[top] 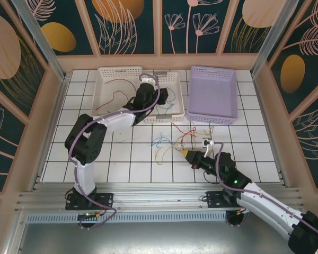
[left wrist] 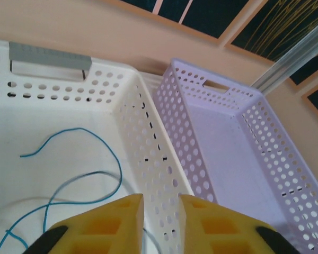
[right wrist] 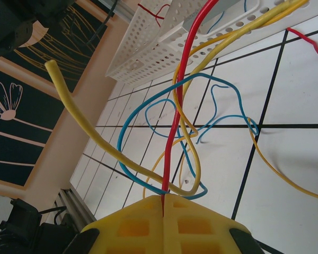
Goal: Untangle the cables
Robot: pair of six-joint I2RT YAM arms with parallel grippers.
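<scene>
1. R hand (right wrist: pixel 163 202) was shut tight on red cable (right wrist: pixel 176 100), prob. to draw it from tangle (top: pixel 175 138) on counter (top: pixel 122 159).
2. L hand (left wrist: pixel 160 203), slightly open & empty, hung over white basket (left wrist: pixel 148 137) holding blue cable (left wrist: pixel 74 128).

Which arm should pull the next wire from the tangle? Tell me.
Right. The right gripper is shut on the red wire within the tangle; the left gripper hangs open over the white basket, holding nothing.

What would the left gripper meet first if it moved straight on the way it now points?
Probably the perforated side wall of the white basket, which lies straight ahead of the left gripper; depth is unclear.
</scene>
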